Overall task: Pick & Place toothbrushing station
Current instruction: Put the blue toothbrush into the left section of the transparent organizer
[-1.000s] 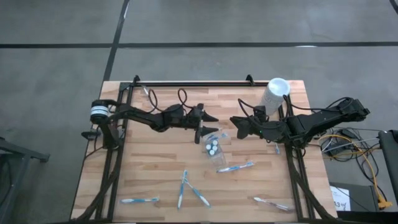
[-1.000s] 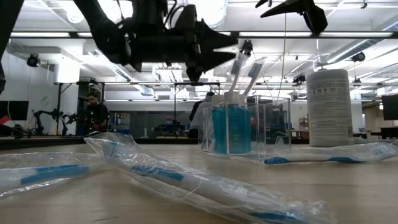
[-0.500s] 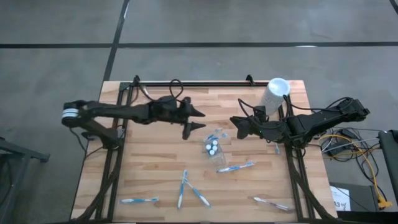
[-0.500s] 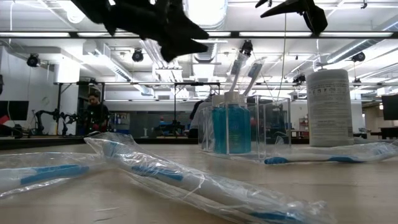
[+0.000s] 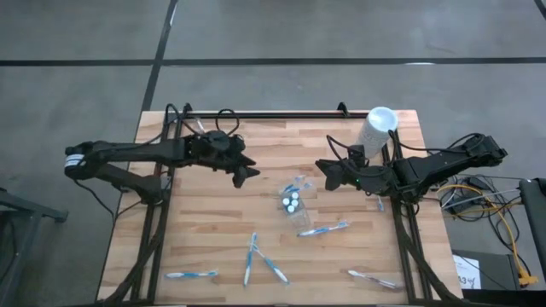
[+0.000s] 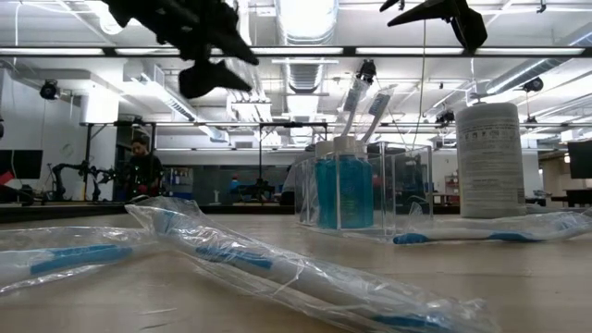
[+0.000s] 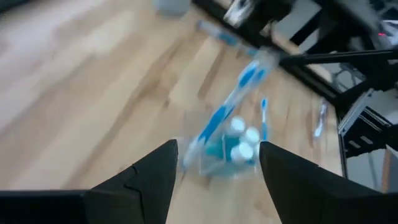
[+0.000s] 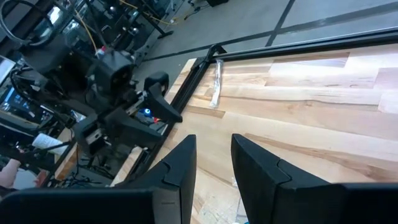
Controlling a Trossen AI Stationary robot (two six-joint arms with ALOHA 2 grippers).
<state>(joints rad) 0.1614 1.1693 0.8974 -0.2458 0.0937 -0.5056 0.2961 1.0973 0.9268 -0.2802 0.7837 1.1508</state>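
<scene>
A wooden counter (image 5: 213,230) is carrying scattered toothbrushes (image 5: 322,229) around the clear box (image 5: 293,201) at centre. The left gripper (image 5: 246,171), jaws apart and empty, is hovering left of it; right gripper (image 5: 325,174), jaws narrowly apart, is waiting. Next, probably, reaching for another toothbrush.

Box (image 5: 293,201) mid-table, bottles (image 5: 292,202) inside, probably brushes too; cylinder (image 5: 375,130) at back right; loose toothbrushes (image 5: 258,258) along front.
</scene>
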